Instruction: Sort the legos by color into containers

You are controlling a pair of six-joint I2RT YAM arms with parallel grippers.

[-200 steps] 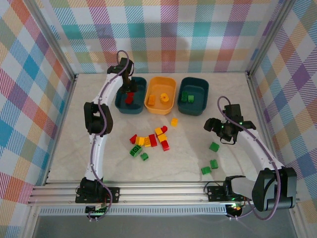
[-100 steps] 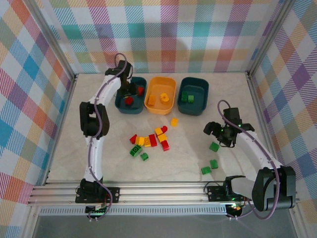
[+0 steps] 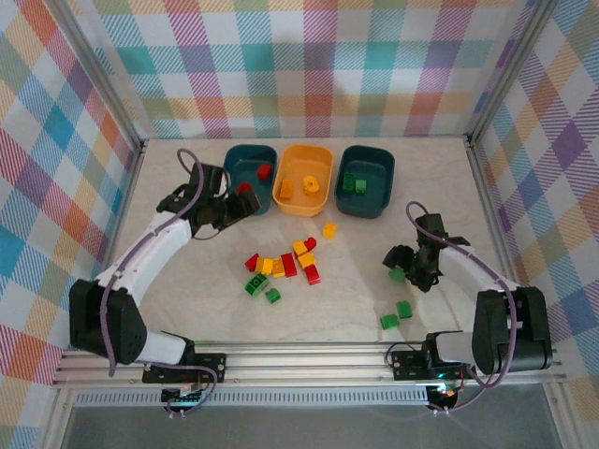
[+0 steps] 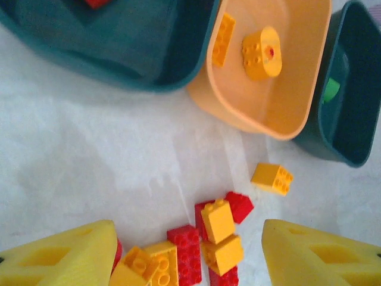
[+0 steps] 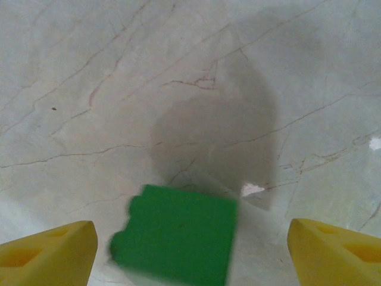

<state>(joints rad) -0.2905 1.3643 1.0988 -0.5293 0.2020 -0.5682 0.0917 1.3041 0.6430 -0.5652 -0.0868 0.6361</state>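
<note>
Three containers stand in a row at the back: a left teal tub (image 3: pixel 234 178) holding two red legos (image 3: pixel 265 171), an orange tub (image 3: pixel 302 198) with yellow ones, and a right teal tub (image 3: pixel 374 201) with green ones (image 3: pixel 354 184). A mixed pile of red, yellow and green legos (image 3: pixel 281 267) lies mid-table. My left gripper (image 3: pixel 236 206) hangs open just in front of the left teal tub, nothing in it; its wrist view looks down on the pile (image 4: pixel 217 232). My right gripper (image 5: pixel 190 256) is open and low over a green lego (image 5: pixel 175 235), a finger on either side, not touching.
A lone yellow lego (image 3: pixel 329 229) lies in front of the orange tub (image 4: pixel 238 119). Two more green legos (image 3: pixel 404 309) sit near the right arm. Metal frame rails and plaid walls close in the table on all sides.
My left gripper let a red lego fall into the left teal tub, opened, and swung back out to the front-left. My right gripper came down around the green lego.
</note>
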